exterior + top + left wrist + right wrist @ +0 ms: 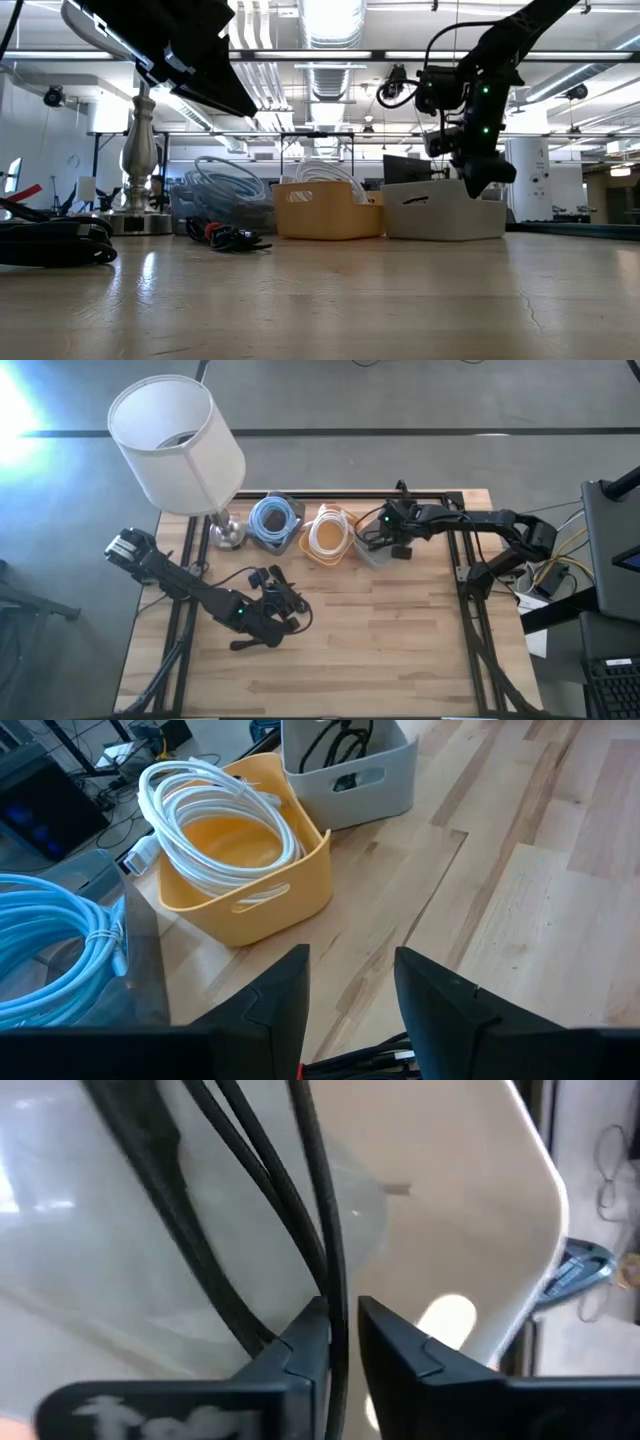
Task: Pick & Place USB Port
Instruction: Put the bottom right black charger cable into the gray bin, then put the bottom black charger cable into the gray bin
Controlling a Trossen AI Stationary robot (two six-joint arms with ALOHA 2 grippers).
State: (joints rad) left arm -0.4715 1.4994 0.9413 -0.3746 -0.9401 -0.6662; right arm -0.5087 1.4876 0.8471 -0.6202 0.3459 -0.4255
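Three bins stand in a row at the table's far side: one with a blue cable coil (pixel 272 518), a yellow bin (pixel 331 536) with a white coil (pixel 215 810), and a grey bin (pixel 445 212). My right gripper (pixel 378 541) reaches down into the grey bin and is shut on a black cable (pixel 330 1230); more black strands run beside it. My left gripper (pixel 274 603) is open over a loose pile of black cables (pixel 268 585) lying mid-table. Whether it touches the pile, I cannot tell. My right gripper pinches one strand of the black cable (pixel 338 1295) between its two fingers (pixel 300 1342), inside the grey bin. The fingers lie across the strand, which runs on away from them along the bin's wall. The gripper comes at the bin from above.
A table lamp with a white shade (pixel 178 445) stands on its metal base (pixel 226 534) at the far left, next to the blue coil's bin. Bare wood lies along the near side and right of the table (pixel 400 650). A black frame rail (pixel 470 600) runs along the right edge.
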